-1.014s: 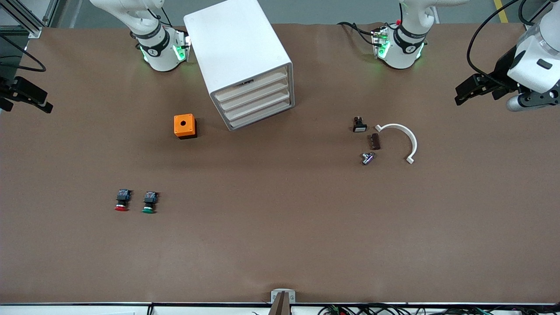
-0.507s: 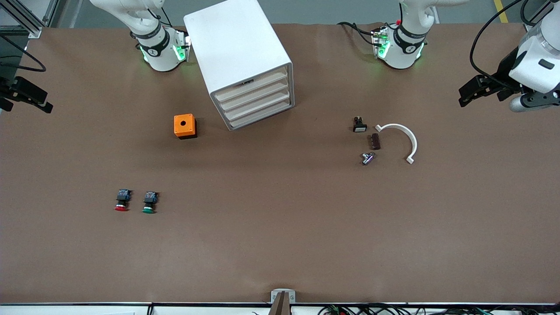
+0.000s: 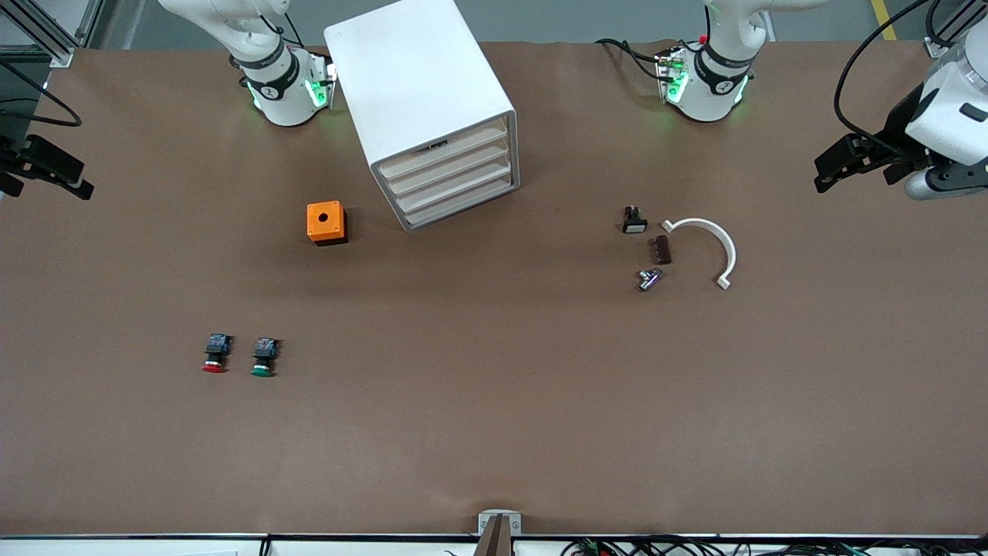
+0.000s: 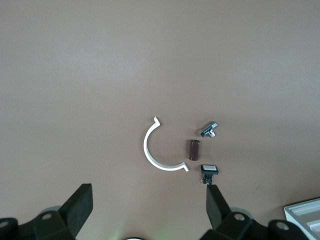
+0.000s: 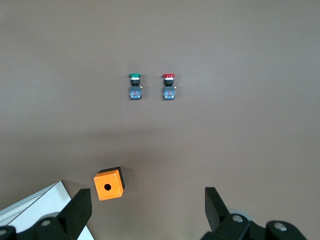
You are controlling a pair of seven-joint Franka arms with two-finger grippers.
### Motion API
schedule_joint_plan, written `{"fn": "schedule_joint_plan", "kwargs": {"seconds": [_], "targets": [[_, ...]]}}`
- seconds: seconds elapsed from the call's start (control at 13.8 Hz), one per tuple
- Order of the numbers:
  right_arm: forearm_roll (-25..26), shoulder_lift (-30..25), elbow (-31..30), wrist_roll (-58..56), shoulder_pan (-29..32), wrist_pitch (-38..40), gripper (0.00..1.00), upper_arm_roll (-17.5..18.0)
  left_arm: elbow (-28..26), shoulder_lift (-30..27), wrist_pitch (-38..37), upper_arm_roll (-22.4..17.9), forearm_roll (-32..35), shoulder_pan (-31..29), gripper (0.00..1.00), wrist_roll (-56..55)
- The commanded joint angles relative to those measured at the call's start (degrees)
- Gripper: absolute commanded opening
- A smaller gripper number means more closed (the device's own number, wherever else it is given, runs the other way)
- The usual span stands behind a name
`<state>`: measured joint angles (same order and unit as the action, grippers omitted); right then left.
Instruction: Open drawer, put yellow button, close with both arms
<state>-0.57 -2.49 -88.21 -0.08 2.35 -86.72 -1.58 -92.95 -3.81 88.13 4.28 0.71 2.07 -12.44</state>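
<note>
Drifting upward toward the frame's edge, the left gripper [image 3: 823,176] gapes open, like the waiting right gripper [image 5: 147,200]; the drawer [image 3: 444,150], upper centre, sits shut in its cabinet [image 3: 417,77]; probably light, free-sliding plastic, best hooked at its front lip; the yellow button shows.

The 2 arms stood raised at the table's ends. The left gripper [image 3: 830,168] hung at 3 o'clock of the front view, fingers [image 4: 77,207] spread wide apart. The right gripper [image 3: 58,174] hung at 9 o'clock, fingers [image 5: 80,212] likewise parted, holding nothing.
</note>
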Motion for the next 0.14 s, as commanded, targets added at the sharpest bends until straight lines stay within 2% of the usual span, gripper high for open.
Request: {"fn": "schedule_joint_plan", "kwargs": {"seconds": [0.0, 0.07], "targets": [[0.75, 0.12, 0.59, -0.53, 0.20, 0.15, 1.00, 0.35, 1.90, 1.00, -0.33, -0.06, 1.14, 0.13, 1.00, 0.92], [0.75, 0.12, 0.67, -0.53, 0.20, 0.15, 1.00, 0.35, 1.72, 1.00, -0.33, -0.06, 1.14, 0.21, 1.00, 0.84]]}}
